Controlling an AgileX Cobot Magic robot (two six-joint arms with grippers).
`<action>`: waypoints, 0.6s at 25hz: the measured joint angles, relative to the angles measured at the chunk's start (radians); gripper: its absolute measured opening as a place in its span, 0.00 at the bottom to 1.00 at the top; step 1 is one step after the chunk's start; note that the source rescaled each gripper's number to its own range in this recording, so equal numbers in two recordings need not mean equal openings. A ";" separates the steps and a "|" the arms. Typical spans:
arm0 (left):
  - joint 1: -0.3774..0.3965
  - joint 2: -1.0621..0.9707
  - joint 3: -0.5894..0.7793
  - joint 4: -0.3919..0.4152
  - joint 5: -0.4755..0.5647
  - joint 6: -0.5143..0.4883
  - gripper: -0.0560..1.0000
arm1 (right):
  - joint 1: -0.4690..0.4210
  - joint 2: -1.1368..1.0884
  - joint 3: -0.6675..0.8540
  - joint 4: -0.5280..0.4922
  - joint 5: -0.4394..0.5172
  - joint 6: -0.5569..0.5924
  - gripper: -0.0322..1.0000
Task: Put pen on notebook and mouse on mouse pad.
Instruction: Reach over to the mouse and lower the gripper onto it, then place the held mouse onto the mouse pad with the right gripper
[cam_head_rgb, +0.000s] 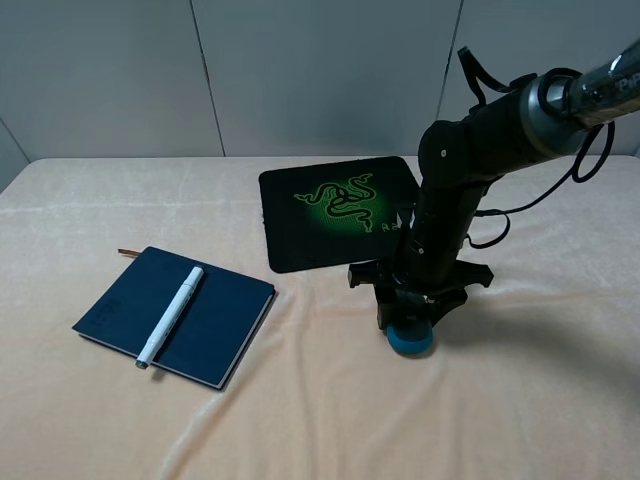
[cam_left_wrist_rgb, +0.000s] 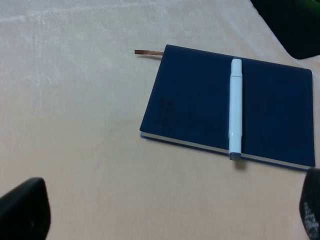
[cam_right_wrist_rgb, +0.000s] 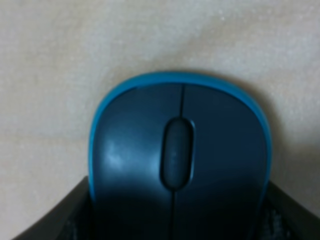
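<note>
Mouse (cam_head_rgb: 410, 343) sits on cloth (cam_head_rgb: 500, 420), just near-right of pad (cam_head_rgb: 300, 235), not on it. It is clamped at both sides by right gripper (cam_head_rgb: 408, 322). Pen (cam_head_rgb: 170, 316) is laid diagonally across notebook (cam_head_rgb: 225, 315), near left. Left gripper (cam_left_wrist_rgb: 165, 220) is held spread wide, empty, near notebook.

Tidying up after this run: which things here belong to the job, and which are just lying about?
Job: slim white pen; navy hardcover notebook; blue-sided grey mouse; black cloth mouse pad with green logo.
Lying about: none; only the peach table cloth.
</note>
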 joint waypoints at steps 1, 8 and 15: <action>0.000 0.000 0.000 0.000 0.000 0.000 1.00 | 0.000 0.000 0.000 0.000 0.000 0.000 0.05; 0.000 0.000 0.000 0.000 0.000 0.000 1.00 | 0.000 0.000 0.000 0.000 0.000 0.000 0.05; 0.000 0.000 0.000 0.000 0.000 0.000 1.00 | 0.000 -0.012 0.000 -0.001 0.018 0.000 0.05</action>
